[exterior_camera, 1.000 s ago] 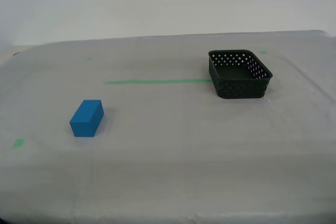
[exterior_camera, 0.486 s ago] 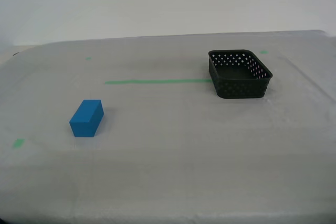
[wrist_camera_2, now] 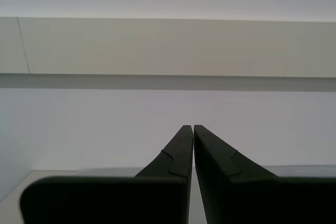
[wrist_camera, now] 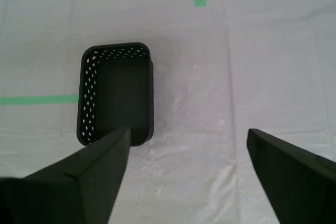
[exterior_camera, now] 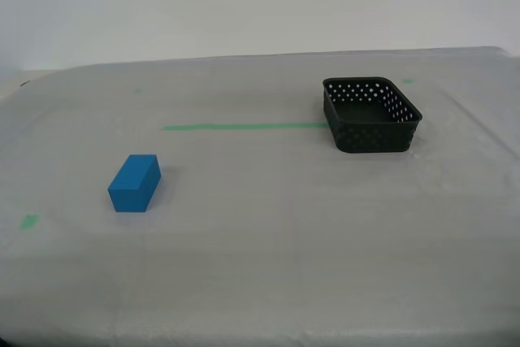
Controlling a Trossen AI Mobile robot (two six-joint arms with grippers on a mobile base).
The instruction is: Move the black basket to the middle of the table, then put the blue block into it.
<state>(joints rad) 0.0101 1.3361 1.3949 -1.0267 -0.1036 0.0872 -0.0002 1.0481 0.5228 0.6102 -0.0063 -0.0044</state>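
The black basket (exterior_camera: 372,115) stands empty on the table (exterior_camera: 268,233) toward the exterior view's right, at the end of a green tape line (exterior_camera: 244,127). The blue block (exterior_camera: 135,183) lies on the cloth toward the exterior view's left. No arm shows in the exterior view. In the first wrist view my first gripper (wrist_camera: 189,137) is open, high above the cloth, with the black basket (wrist_camera: 116,93) ahead of one finger and nothing between the fingers. In the second wrist view my second gripper (wrist_camera_2: 188,128) is shut on nothing and points at a pale wall.
Small green tape bits (exterior_camera: 29,221) mark the cloth near the exterior view's left edge and beyond the basket (exterior_camera: 408,80). A white wall rises behind the table's far edge. In the first wrist view a green tape bit (wrist_camera: 199,2) lies beyond the basket.
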